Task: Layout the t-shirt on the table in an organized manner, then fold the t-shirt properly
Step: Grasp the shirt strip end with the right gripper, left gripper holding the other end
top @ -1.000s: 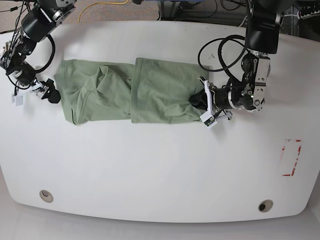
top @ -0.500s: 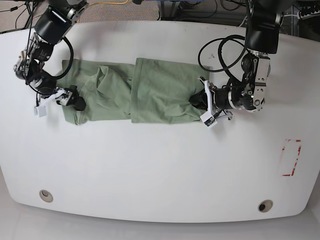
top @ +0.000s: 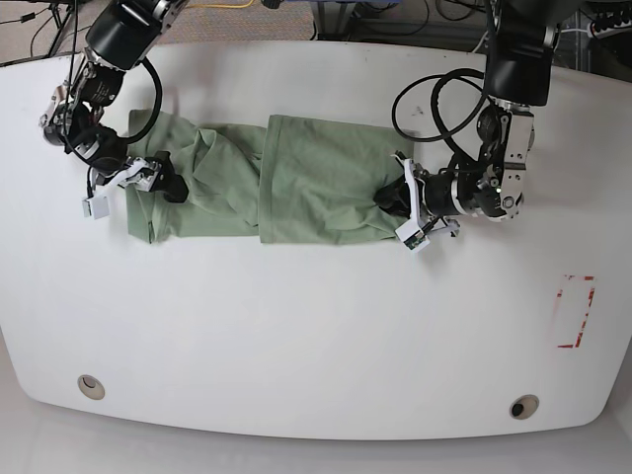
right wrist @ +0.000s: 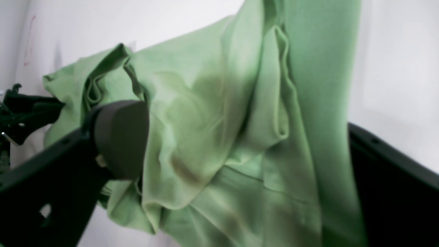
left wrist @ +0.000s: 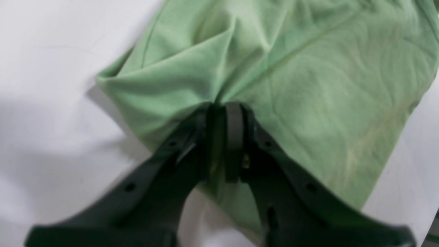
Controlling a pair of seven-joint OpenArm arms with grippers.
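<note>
No writing is seen on the shirt point(top: 296, 178). Its edge is pinched by the left end effector point(left wrist: 221, 113), reaching in low over the table point(top: 316, 326). Cloth is straddled by the wide-spread right end effector point(right wrist: 240, 144).

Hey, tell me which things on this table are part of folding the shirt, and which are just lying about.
Part of the job:
- sage-green knit t-shirt
- white smooth table
- left gripper, shut on the t-shirt
- right gripper, open around cloth

Just there:
- red-outlined rectangle mark
- two round grommet holes

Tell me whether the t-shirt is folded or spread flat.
Folded, untidily. The t-shirt lies as a narrow band on the table, one layer overlapping another, with bunched wrinkles at one end.
</note>
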